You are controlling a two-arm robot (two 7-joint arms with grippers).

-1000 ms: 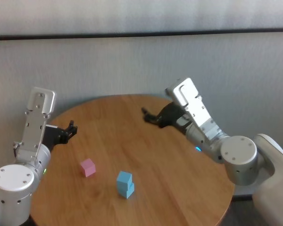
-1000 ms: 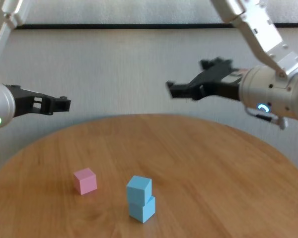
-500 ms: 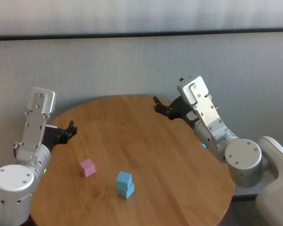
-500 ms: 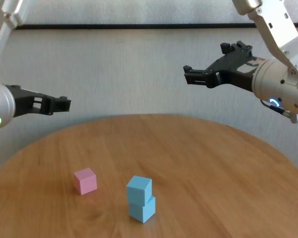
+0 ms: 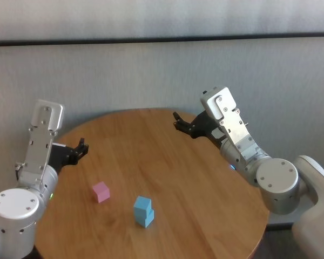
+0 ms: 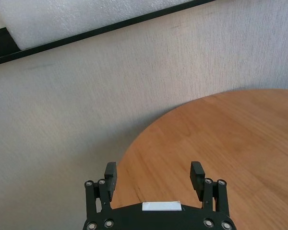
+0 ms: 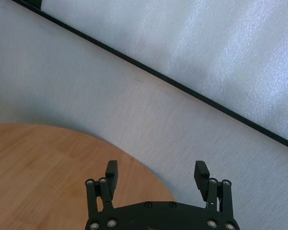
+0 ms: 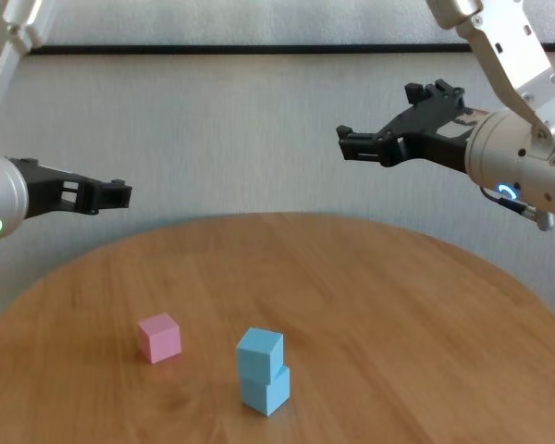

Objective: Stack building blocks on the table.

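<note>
The right claw (image 5: 184,125) pulls back high over the far rim of the round wood-grain table (image 5: 194,183), jaws wide and empty. Two light blue matte cubes (image 8: 262,368) stand stacked; the small pink matte cube (image 8: 159,337) waits just beside them. The left claw (image 8: 111,194) hovers open.

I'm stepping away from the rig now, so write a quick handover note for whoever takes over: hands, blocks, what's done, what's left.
Left hand: open, empty, raised over the table's left edge.
Right hand: open, empty, raised over the far right of the table.
Blocks: the two light blue blocks are near the front middle, the upper blue block sitting on the lower blue block, turned a little askew to it. The pink block lies alone on the table, to their left, apart from them.
Done: the two blue blocks are stacked.
Left: pick up the pink block, probably with the left hand since it is nearer, and set it on top of the stack.
</note>
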